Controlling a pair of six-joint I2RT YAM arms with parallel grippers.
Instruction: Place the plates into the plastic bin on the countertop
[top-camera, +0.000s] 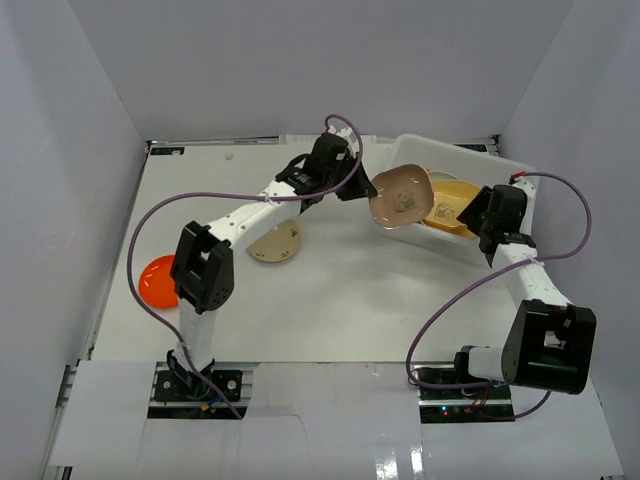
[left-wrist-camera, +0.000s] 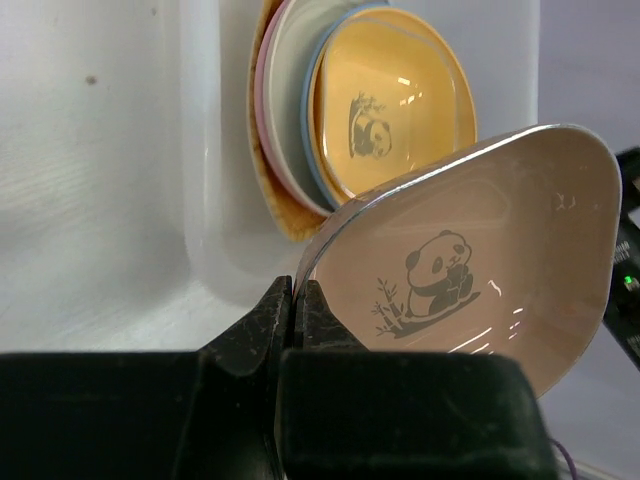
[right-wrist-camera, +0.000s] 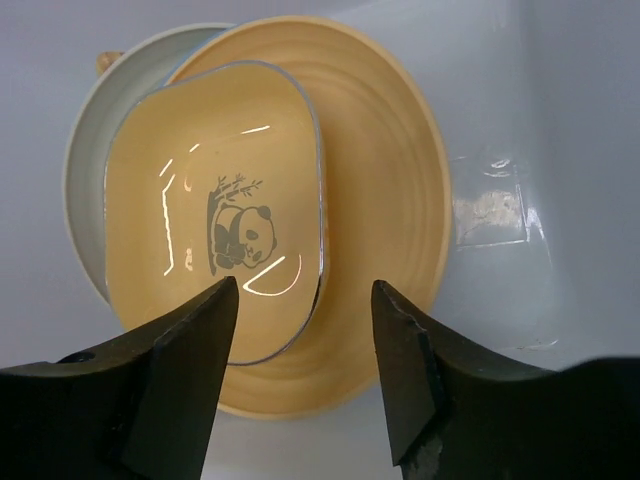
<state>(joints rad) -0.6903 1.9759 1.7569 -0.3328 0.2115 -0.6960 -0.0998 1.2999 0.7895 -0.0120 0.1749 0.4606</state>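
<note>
A pinkish-tan panda plate (top-camera: 400, 196) hangs tilted over the near-left edge of the plastic bin (top-camera: 462, 153). My left gripper (top-camera: 364, 182) is shut on its rim. In the left wrist view both fingertips (left-wrist-camera: 283, 303) pinch the edge of this plate (left-wrist-camera: 480, 250). A stack of plates lies inside the bin, with a yellow panda plate (right-wrist-camera: 215, 200) on top of a round yellow plate (right-wrist-camera: 385, 190) and a pale blue one (right-wrist-camera: 88, 170). My right gripper (right-wrist-camera: 305, 300) stands open just above the stack, holding nothing.
A round tan plate (top-camera: 276, 244) lies on the countertop (top-camera: 350, 290) under the left arm. An orange plate (top-camera: 156, 281) sits at the left edge, partly behind the left arm's elbow. White walls close in the countertop on three sides.
</note>
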